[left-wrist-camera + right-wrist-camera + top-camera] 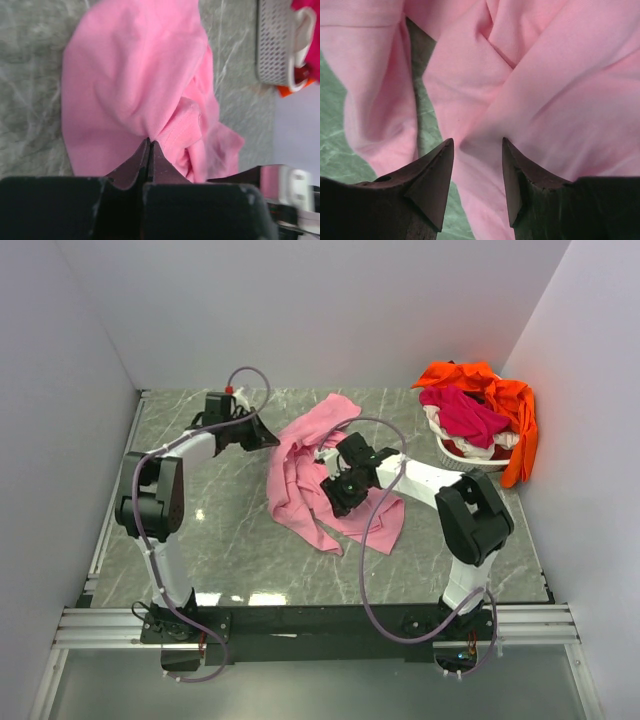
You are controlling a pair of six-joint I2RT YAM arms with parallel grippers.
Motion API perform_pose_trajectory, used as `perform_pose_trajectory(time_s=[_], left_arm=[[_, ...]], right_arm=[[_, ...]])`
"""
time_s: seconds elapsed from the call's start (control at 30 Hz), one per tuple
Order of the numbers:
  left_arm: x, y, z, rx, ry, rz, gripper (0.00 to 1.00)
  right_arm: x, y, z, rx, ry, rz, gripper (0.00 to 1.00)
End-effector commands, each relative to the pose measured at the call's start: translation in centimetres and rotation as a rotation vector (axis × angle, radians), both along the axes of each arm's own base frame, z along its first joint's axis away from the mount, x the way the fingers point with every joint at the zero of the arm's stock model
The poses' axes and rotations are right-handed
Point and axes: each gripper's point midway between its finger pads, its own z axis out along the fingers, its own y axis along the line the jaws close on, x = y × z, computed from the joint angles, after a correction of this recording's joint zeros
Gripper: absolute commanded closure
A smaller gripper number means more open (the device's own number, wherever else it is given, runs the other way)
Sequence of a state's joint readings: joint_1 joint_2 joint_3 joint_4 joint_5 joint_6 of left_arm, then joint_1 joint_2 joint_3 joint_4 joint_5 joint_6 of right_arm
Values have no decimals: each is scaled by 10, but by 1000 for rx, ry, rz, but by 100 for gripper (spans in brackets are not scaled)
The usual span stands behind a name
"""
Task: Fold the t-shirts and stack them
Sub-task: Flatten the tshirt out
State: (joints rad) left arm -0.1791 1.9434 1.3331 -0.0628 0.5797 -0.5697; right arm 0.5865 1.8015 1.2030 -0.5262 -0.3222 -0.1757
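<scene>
The table, grey-green marble, fills the top view between white walls. The pink shirt lies crumpled on its middle, a long heap running from the far centre toward the near right. Only the top view shows its whole outline, and no collar can be made out.

In the far right corner the basket stands well apart from the pink shirt. The orange shirt is heaped in it and hangs over its right side by the wall. The magenta shirt lies on top. Something white shows under it, too small to tell what.

The left gripper reaches to the pink shirt's left edge. Only its wrist view shows the grip: the fingers are pressed together on a pinched fold of pink cloth. The basket's mesh wall is cut off at that view's upper right.

The right gripper hangs over the shirt's middle, and its arm hides part of the cloth from above. In its wrist view the jaws stand partway apart with nothing between them. Pink folds and a strip of table lie just below, and whether the tips touch the cloth is unclear.

A cable loops over the shirt's near right edge.
</scene>
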Motion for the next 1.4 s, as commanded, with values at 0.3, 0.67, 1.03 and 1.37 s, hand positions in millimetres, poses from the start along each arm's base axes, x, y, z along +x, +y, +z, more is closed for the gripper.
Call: perform_pose_trajectory(time_s=[0.3, 0.67, 1.03, 1.37], left_arm=[[14, 55, 20, -253, 15, 113, 100], [28, 154, -8, -226, 70, 392, 98], [17, 183, 44, 39, -88, 482, 43], [27, 23, 70, 535, -449, -110, 38]], right_arm=[[16, -8, -3, -71, -65, -49, 100], [58, -72, 53, 25, -174, -226, 100], [66, -115, 57, 47, -159, -283, 100], [54, -101, 57, 108, -89, -206, 100]])
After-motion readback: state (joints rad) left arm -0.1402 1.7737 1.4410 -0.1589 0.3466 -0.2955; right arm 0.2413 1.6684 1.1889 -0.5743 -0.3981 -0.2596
